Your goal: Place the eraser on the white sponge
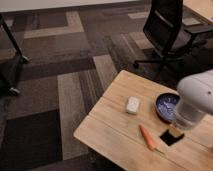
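The eraser [169,138], a small flat black block, is held in the air above the wooden table [115,130] near its right side, just right of the orange stick. My gripper [176,132] hangs from the white arm [196,95] at the right edge and comes straight down onto the eraser's far right corner, shut on it. The eraser is well clear of the tabletop. The white sponge [132,105], a small rounded pad, lies to the left and a little farther back, well apart from the gripper.
A dark blue bowl [165,106] stands between the sponge and the arm, partly behind it. An orange carrot-like stick [147,138] lies left of the eraser. A black office chair [167,30] stands behind the table. Patterned carpet lies to the left.
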`<state>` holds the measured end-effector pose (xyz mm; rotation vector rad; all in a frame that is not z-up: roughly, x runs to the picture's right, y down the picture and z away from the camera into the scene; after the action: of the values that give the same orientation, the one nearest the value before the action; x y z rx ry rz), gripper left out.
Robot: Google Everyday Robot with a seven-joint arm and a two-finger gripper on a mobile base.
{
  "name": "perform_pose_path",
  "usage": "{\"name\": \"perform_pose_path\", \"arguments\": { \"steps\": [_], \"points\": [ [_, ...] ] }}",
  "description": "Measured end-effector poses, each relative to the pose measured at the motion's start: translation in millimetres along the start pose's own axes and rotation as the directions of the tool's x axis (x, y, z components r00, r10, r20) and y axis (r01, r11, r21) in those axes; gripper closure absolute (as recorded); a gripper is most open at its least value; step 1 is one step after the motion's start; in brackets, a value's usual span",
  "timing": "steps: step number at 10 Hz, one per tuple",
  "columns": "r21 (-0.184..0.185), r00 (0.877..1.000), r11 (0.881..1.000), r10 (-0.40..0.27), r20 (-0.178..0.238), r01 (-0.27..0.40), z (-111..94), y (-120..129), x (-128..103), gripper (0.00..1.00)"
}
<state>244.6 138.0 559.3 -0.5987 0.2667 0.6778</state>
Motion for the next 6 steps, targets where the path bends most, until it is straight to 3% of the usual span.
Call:
{"name": "perform_pose_path", "arguments": {
  "steps": [4,5,6],
  "points": [
    [0.000,1.000,1.000,-0.005,0.005,0.005,-0.5,0.4,-2.1,1.00],
    [0.011,0.999,0.999,-0.045,0.025,0.045,-0.7,-1.3,-15.4,1.00],
    [0.026,0.992,0.993,-0.117,0.056,0.115,-2.5,1.0,-42.6,1.00]
  ]
}}
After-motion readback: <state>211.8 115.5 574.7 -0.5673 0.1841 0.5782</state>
